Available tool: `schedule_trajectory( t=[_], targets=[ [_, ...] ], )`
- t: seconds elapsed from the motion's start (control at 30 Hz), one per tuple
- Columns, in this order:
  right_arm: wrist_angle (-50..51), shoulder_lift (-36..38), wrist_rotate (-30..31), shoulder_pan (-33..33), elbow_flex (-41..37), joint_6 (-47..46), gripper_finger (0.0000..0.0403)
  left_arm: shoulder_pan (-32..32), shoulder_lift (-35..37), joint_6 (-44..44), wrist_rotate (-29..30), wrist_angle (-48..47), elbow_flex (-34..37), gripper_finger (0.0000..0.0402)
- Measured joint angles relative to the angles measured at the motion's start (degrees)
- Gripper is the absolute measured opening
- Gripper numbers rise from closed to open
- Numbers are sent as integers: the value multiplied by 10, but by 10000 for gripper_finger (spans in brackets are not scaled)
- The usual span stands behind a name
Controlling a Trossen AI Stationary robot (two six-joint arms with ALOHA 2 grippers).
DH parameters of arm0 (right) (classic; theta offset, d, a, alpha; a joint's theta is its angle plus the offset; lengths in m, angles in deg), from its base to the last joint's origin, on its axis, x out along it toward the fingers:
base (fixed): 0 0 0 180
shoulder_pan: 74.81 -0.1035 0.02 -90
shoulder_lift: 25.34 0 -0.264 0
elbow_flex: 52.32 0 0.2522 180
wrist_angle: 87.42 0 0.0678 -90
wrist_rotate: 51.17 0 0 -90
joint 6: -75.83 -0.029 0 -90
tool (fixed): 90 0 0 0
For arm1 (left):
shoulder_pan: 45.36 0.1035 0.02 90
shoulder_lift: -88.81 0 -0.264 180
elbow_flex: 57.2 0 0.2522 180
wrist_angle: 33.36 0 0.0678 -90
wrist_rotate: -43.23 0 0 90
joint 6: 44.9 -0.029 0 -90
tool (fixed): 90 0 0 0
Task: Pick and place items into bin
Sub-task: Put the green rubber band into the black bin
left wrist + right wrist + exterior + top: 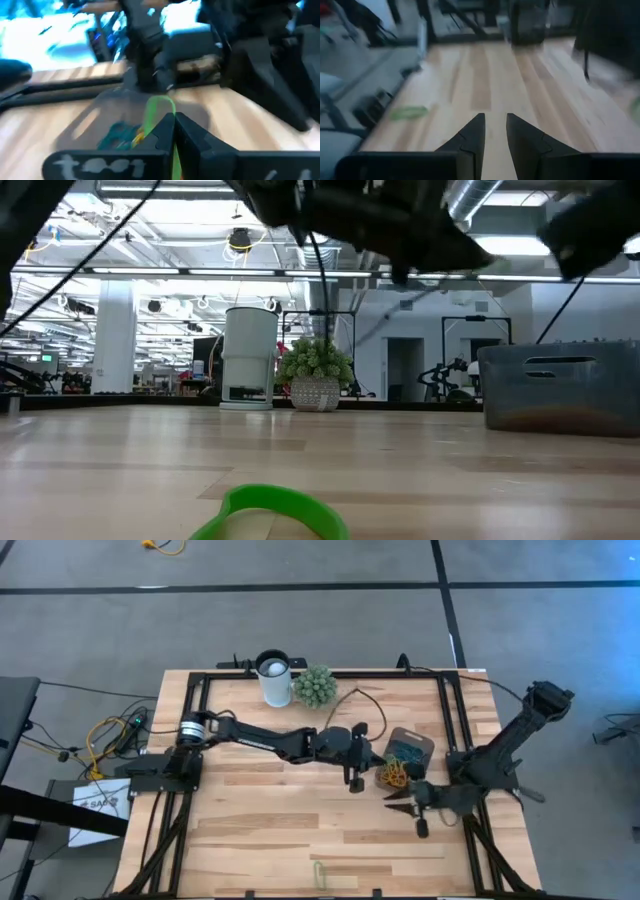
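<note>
Left wrist view: left fingers pinch a green band beside the bin; right fingers narrowly apart.

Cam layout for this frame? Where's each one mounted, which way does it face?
High: overhead, straight down; both arms, bin, white cup.
Low: table height, level across; arms overhead, green band close, bin on the right.
Left wrist: over the bin, left claw pinching a green band.
Right wrist: along bare table, right claw open.
Shared: high and low both show cup and plant ball.
</note>
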Motion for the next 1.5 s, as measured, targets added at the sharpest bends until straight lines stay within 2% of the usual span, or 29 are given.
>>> schedule_trajectory(
  t=[0.1,0.2,0.47,0.6,0.8,1.03,1.2,1.3,1.37,1.5],
  targets=[
    [-2,46,19,-44,0,27,72,9,-36,35,-46,76,-4,0],
    [-4,70,35,-97,0,62,72,19,-69,78,-77,88,-24,0],
    [-4,74,102,-185,0,111,72,21,-174,98,-87,83,-106,0],
    [-4,74,104,-194,0,111,72,22,-210,128,-90,37,-155,0],
    [-4,74,104,-193,0,111,72,28,-212,124,-69,-43,-183,6],
    [0,74,103,-193,0,110,72,31,-209,107,-79,-99,-194,48],
    [0,74,102,-193,0,110,72,30,-207,110,-115,-123,-211,83],
    [0,74,102,-193,0,110,72,30,-197,111,-132,-188,-252,94],
    [1,74,102,-193,0,110,72,30,-178,88,-131,-277,-283,95],
    [6,74,102,-193,0,103,72,28,-138,27,-84,-455,-351,96]
  ],
)
